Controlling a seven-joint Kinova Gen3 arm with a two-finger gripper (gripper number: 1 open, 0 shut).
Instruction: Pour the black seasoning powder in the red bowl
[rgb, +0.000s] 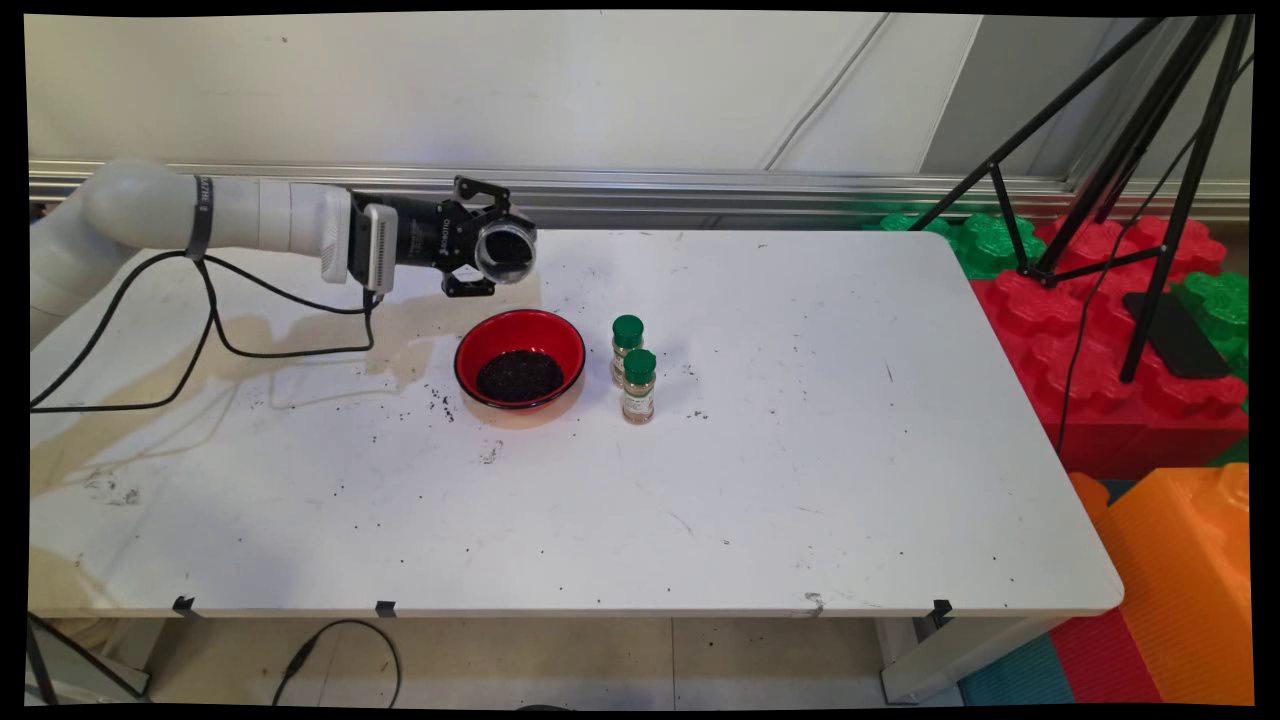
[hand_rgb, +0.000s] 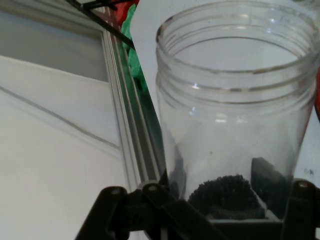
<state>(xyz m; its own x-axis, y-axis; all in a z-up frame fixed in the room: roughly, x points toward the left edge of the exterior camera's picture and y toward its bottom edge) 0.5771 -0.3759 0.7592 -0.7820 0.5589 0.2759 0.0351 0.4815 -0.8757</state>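
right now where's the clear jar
The jar is shut in the gripper, held on its side above the table's far left part in the main view, just behind the red bowl.

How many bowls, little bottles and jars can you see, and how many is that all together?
Red bowl with dark grains: 1
Green-capped bottles: 2
Clear jar held by the tool: 1
Total: 4

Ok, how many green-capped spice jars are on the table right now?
2. Both stand just right of the red bowl: the far spice jar and the near spice jar, close together. None seems hidden.
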